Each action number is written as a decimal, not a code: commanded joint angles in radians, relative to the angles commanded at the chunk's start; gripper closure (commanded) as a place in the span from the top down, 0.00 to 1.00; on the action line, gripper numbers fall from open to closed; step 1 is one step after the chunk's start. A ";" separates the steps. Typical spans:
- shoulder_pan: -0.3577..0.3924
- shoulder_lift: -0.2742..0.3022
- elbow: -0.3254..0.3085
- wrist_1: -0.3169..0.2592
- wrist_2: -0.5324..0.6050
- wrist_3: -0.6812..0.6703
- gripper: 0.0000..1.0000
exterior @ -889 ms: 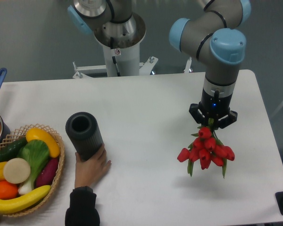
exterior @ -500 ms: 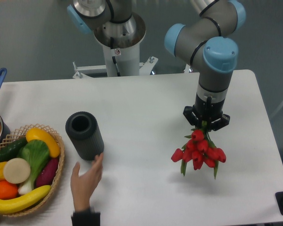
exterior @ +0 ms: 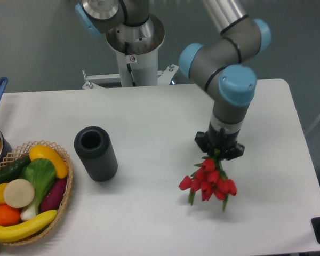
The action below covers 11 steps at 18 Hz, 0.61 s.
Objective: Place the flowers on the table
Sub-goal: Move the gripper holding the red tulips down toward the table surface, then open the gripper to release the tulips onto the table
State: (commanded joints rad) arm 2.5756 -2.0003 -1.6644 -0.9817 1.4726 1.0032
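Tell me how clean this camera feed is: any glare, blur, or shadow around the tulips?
Fixed camera: lighting soft and even, no glare on the white table; the red tulips are slightly soft, buds still distinct; a faint shadow lies beneath them; the gripper is dark, fingers hard to separate.

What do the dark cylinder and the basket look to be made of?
The dark cylinder: probably matte foam or rubber, judging by its ribbed, non-reflective charcoal wall and hollow top. The basket: apparently woven wicker or rattan, tan, with an open lattice rim; it holds glossy, likely plastic, vegetables.
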 joint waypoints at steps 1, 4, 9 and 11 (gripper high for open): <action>0.000 0.000 0.000 0.002 0.000 0.000 0.20; -0.002 -0.003 0.000 0.002 -0.009 0.000 0.34; 0.000 -0.006 -0.009 0.047 -0.006 -0.014 1.00; 0.005 0.000 -0.018 0.081 -0.003 -0.011 1.00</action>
State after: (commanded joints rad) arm 2.5801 -2.0003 -1.6827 -0.9006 1.4696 0.9925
